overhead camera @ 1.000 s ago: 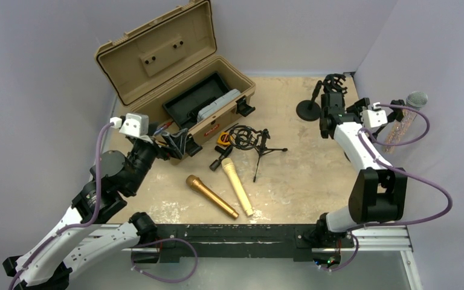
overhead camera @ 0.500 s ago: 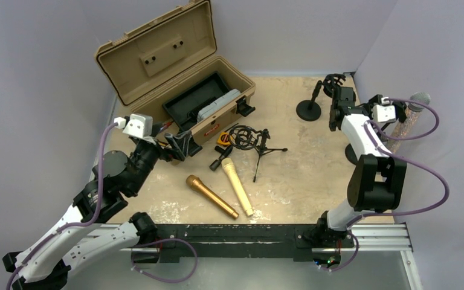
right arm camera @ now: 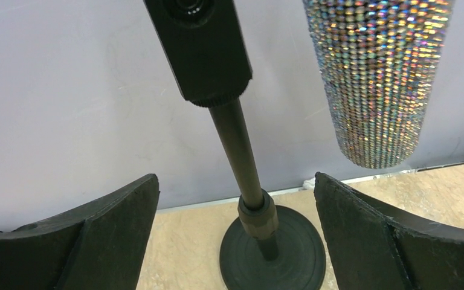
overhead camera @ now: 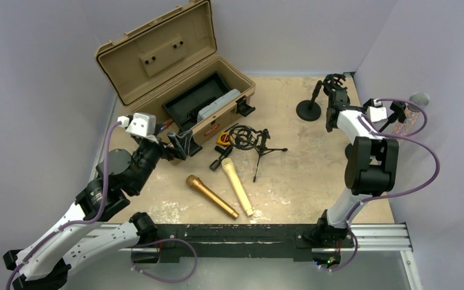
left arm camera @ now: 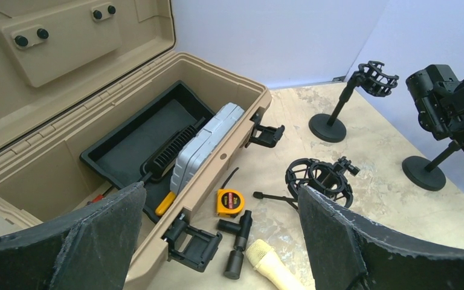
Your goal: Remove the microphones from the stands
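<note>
The microphone has a silver head and a glittery body and sits on a black stand by the right wall. In the right wrist view its glittery body hangs right of the stand's pole, above the round base. The black clip tops the pole. My right gripper is open, its jaws wide on either side of the pole and touching nothing. My left gripper is open and empty by the toolbox front; in its own view it hovers above a tape measure.
An open tan toolbox stands at the back left. A second stand with an empty holder is at the back. A shock mount on a small tripod, a yellow tape measure and a gold and a cream microphone lie mid-table.
My right arm has swung right and stretched towards the stand by the wall. My left gripper has drifted a little to the right.
</note>
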Robot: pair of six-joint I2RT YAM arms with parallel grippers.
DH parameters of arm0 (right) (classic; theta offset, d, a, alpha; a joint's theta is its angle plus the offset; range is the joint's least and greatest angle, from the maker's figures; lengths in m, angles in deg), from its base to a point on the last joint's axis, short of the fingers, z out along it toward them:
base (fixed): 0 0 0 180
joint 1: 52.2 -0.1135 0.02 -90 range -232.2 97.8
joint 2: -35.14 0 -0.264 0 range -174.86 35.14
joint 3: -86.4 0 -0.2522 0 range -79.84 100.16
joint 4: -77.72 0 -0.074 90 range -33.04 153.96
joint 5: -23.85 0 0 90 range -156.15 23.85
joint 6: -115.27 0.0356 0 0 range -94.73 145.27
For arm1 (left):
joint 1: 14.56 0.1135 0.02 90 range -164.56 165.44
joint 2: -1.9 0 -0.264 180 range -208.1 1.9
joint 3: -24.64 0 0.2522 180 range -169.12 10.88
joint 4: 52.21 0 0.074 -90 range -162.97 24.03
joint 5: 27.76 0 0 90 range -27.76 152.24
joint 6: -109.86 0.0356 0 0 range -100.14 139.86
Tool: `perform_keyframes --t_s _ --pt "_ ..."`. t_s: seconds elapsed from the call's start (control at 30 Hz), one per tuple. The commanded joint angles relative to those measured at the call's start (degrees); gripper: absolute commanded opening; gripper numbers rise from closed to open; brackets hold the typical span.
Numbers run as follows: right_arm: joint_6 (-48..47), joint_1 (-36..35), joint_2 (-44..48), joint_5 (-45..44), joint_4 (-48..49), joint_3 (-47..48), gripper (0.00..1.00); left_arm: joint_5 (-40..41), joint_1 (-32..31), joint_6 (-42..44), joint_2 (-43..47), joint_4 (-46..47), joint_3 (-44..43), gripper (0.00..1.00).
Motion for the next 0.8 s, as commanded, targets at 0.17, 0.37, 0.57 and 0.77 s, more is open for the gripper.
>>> perform_keyframes --t_s 0.17,0.37,0.57,0.77 --pt "3.54 3.31 -0.83 -13.33 -0.11 3.64 0.85 0.58 -0.45 0.62 -1.58 2.44 0.07 0.93" --pt "3.49 3.31 -1.34 -13.33 -0.12 4.05 0.65 0.18 -0.6 0.26 -1.99 2.13 -0.02 0.93" --pt "3.8 3.01 -0.33 -13.43 -0.17 3.62 0.35 0.43 -0.63 0.46 -1.46 2.23 -0.1 0.93" --pt "3.23 0.42 0.51 -13.34 -0.37 2.77 0.12 0.55 -0.72 0.64 -0.64 2.31 -0.1 0.93"
